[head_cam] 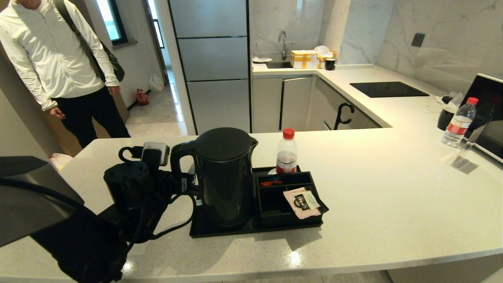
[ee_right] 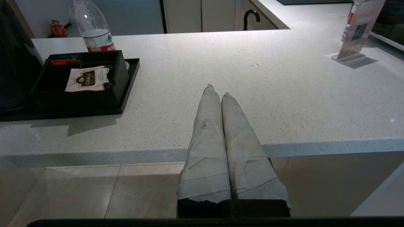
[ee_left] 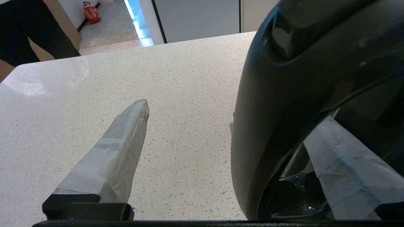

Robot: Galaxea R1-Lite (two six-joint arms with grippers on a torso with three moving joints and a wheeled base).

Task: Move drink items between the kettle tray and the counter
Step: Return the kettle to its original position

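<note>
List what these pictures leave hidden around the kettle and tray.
- Head view: the kettle covers its base on the tray.
- Head view: the arm's dark bulk hides the left gripper.
- Left wrist view: the handle hides one finger's tip.

I see the matte-black electric kettle (head_cam: 224, 177) standing upright on the left part of the kettle tray (head_cam: 220, 230), lid shut, its loop handle (head_cam: 180, 161) turned to my left. The tray – flat, black, rectangular – lies on the pale speckled counter (head_cam: 393, 204), with divided compartments filling its right part. The small clear bottle (head_cam: 287, 151) with red cap and red label stands upright at the tray's far edge – I cannot tell whether on the tray or just behind it.
</note>
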